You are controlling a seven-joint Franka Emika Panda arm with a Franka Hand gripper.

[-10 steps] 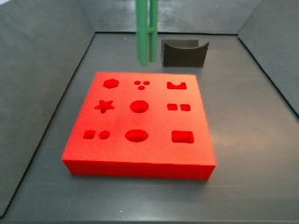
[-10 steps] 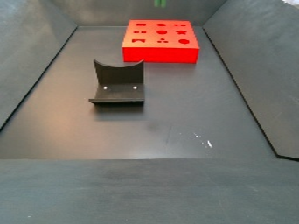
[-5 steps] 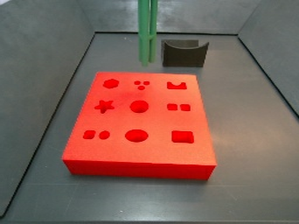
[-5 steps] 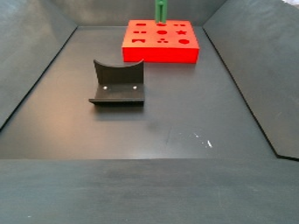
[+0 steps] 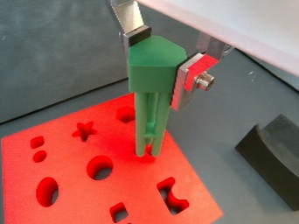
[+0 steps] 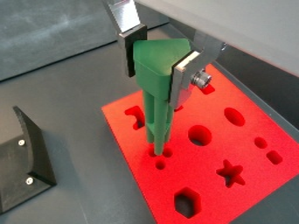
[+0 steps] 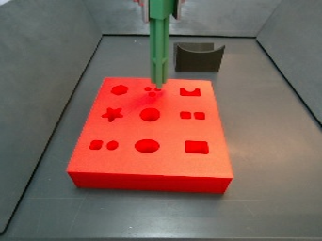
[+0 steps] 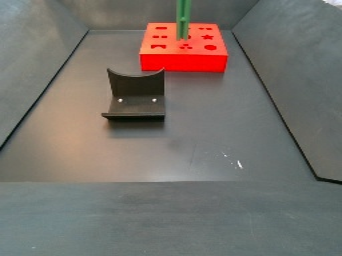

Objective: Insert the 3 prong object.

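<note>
The 3 prong object (image 7: 158,42) is a long bright green bar and hangs upright in my gripper (image 7: 161,6) at the top of a side view. In both wrist views the gripper (image 5: 163,57) (image 6: 160,63) is shut on the bar's thick upper end, with silver fingers (image 5: 136,33) (image 6: 135,51) on either side. The bar's lower end (image 6: 160,150) stands at the three-hole cutout (image 7: 152,90) near the far edge of the red block (image 7: 151,141). I cannot tell whether it has entered the holes. In a side view the bar (image 8: 183,14) rises over the red block (image 8: 187,63).
The dark grey curved block (image 7: 199,56) (image 8: 134,95) lies on the dark floor apart from the red block; it also shows in both wrist views (image 5: 274,149) (image 6: 24,162). The red block has several other cutouts, such as a star (image 7: 112,115). Grey walls ring the floor.
The gripper has come down with the green bar; its lower end has moved from above the block's far edge to the three-hole cutout.
</note>
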